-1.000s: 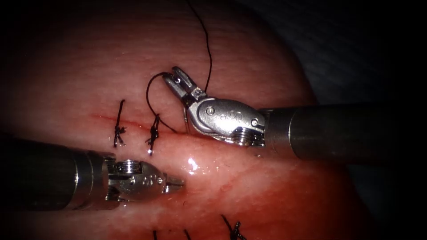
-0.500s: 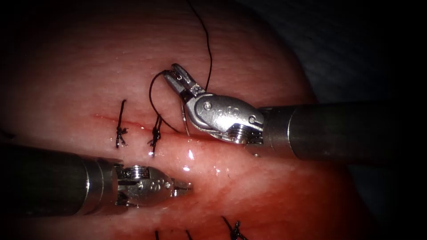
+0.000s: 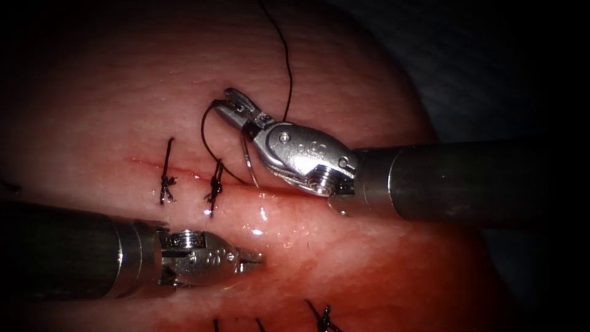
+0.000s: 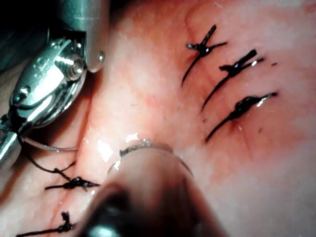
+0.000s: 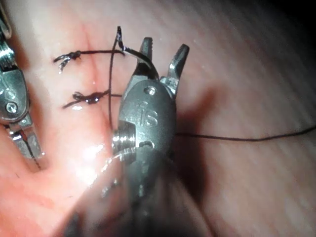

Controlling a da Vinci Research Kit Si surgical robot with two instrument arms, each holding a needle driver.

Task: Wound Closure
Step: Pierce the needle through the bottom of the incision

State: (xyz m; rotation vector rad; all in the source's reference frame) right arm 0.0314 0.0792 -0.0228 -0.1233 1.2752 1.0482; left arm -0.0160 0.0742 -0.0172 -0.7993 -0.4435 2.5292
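My right tool (image 3: 222,100) lies above the cut (image 3: 184,173) with its jaws open (image 5: 164,49). The curved needle (image 3: 249,163) hangs under those jaws. Its tail end rests against one fingertip (image 5: 146,49), unclamped, and its other end dips into the tissue (image 3: 110,104) at the cut's edge, right of two tied stitches (image 3: 213,184). Dark thread (image 3: 204,132) loops from the needle's tail down to the cut. Another strand (image 3: 287,67) runs up and away. My left tool (image 3: 257,258) sits below the cut, jaws shut, holding nothing.
Several more tied stitches (image 4: 232,69) sit on a second cut nearer the camera (image 3: 322,316). Red fluid (image 3: 264,221) glistens on the tissue between the tools. The right tool's shaft (image 3: 461,181) crosses the tissue's right side.
The right tool's jaws have opened off the needle's tail end and the tool has shifted slightly left. The left tool slid a little to the right earlier, then stayed put.
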